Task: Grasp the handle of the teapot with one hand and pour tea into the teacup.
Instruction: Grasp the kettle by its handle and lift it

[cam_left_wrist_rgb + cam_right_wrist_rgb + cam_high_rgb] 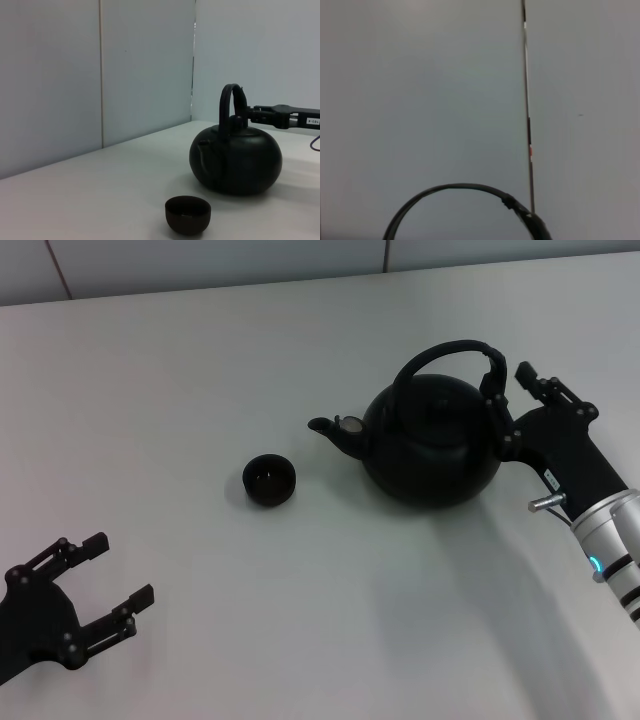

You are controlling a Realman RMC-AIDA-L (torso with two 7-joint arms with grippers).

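The black teapot (430, 445) stands upright on the white table, right of centre, with its spout pointing left. Its arched handle (440, 352) rises over the lid. The tiny black teacup (269, 480) sits just left of the spout, apart from it. My right gripper (510, 388) is open at the handle's thicker right side, fingers close on either side of it. My left gripper (118, 568) is open and empty at the near left of the table. The left wrist view shows the teacup (188, 215), the teapot (235, 160) and the handle (227, 100). The right wrist view shows only the handle's arc (450, 187).
The white table (200, 390) ends at a pale panelled wall (200, 265) at the back. A wall seam (526, 100) shows in the right wrist view.
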